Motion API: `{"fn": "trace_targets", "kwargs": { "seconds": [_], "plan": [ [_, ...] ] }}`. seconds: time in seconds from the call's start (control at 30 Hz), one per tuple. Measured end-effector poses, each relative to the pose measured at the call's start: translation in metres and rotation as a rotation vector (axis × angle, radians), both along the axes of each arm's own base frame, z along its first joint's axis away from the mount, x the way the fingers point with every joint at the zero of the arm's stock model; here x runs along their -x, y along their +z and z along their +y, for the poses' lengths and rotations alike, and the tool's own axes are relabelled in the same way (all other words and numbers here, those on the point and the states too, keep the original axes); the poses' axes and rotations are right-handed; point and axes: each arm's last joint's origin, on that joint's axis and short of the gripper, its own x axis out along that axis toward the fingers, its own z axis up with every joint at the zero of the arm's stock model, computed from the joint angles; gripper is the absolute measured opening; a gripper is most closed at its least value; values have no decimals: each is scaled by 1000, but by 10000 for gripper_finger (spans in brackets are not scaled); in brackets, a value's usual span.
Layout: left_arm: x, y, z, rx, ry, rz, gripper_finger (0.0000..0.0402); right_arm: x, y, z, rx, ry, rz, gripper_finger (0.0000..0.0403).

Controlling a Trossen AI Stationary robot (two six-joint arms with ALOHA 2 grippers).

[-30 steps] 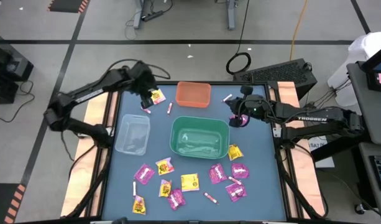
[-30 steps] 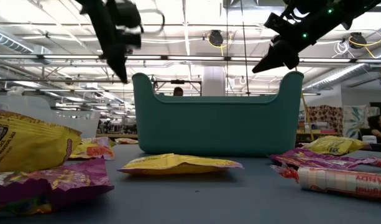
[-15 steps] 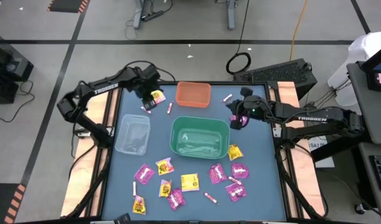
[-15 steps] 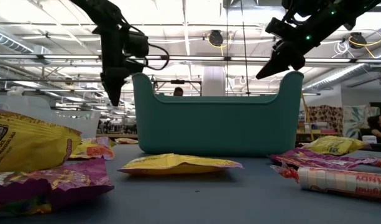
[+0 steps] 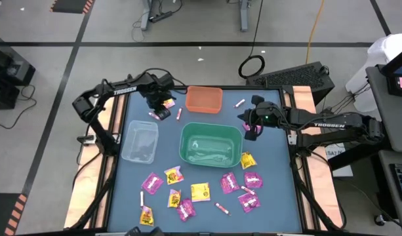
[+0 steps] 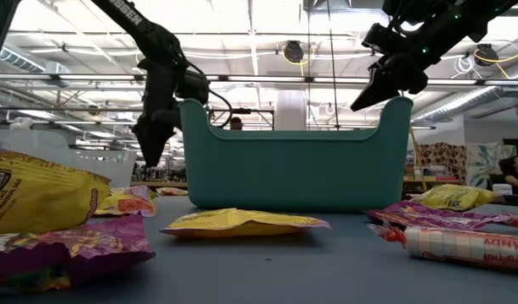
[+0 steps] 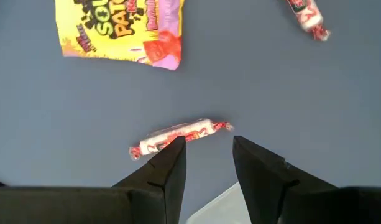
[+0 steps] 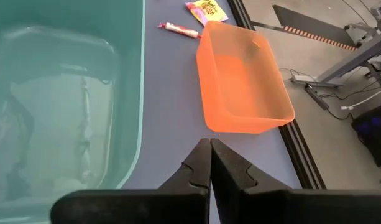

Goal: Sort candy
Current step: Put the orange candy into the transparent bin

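Observation:
My left gripper [image 7: 206,143] [image 5: 159,113] points straight down, open, just above a thin pink-white stick candy [image 7: 178,132] lying flat on the table; one fingertip stands over the stick and the other beside it. A yellow packet [image 7: 122,31] and another stick [image 7: 308,14] lie close by. My right gripper [image 8: 210,144] [image 5: 248,133] hangs shut, with nothing in it, by the green bin's far right corner. Several magenta and yellow packets [image 5: 200,191] lie flat at the table's near side.
The clear bin [image 5: 140,140] stands just on the near side of my left gripper, the green bin [image 5: 210,144] at the table's middle, the orange bin [image 5: 204,99] at the far edge. A loose stick [image 5: 240,103] lies at the far right. Bare blue table shows around the bins.
My left gripper has come down toward the table and a little toward its near edge, rolling its wrist, and now stands over the stick by the clear bin. Its fingers have stayed open. My right gripper has tipped its shut fingers slightly while staying in place.

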Motion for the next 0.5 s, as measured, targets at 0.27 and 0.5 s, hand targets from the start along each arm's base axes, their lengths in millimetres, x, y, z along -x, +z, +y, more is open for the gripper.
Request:
{"fn": "trace_targets", "kwargs": {
  "seconds": [0.27,0.5],
  "plan": [
    [-1,-8,1,-17,-275,-11,139,3,-13,1,3,8,33,0],
    [-1,-14,1,-39,-347,-27,139,3,-15,1,12,13,25,0]
  ]
}}
